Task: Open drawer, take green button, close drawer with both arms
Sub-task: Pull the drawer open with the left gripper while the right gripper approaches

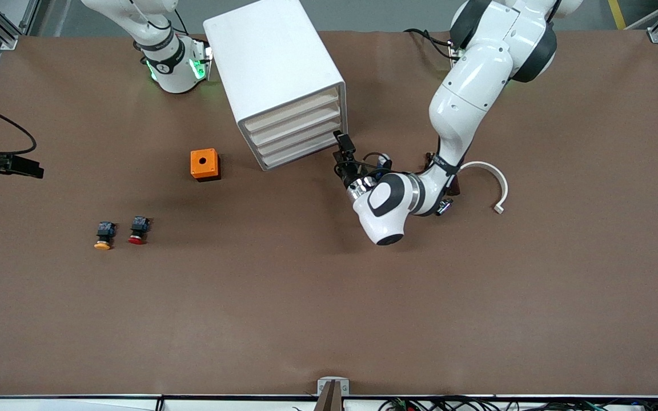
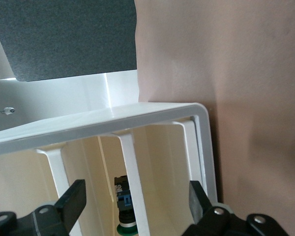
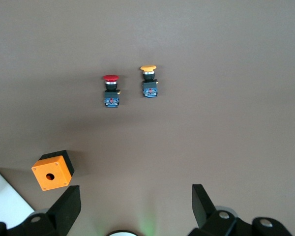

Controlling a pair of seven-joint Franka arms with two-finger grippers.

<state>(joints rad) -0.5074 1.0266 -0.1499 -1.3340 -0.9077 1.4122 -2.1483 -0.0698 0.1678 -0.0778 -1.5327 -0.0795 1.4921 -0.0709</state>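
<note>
The white cabinet [image 1: 272, 63] stands at the back middle of the table with all four cream drawer fronts flush. The drawer [image 1: 300, 156] is the second from the bottom and is shut. My left gripper [image 1: 343, 149] is open and empty, right in front of the cabinet's lower drawers at the corner toward the left arm's end. In the left wrist view my left gripper [image 2: 137, 196] faces the cabinet front [image 2: 162, 162]. The green-capped button [image 2: 123, 206] shows inside, partly hidden by a white bar. My right gripper [image 3: 135, 196] is open and empty, high over the table, and is moving.
An orange box with a hole [image 1: 204, 164] sits near the cabinet toward the right arm's end. A red-capped button [image 1: 139, 229] and a yellow-orange-capped button [image 1: 104, 235] lie nearer the front camera. A white curved piece [image 1: 492, 182] lies by the left arm.
</note>
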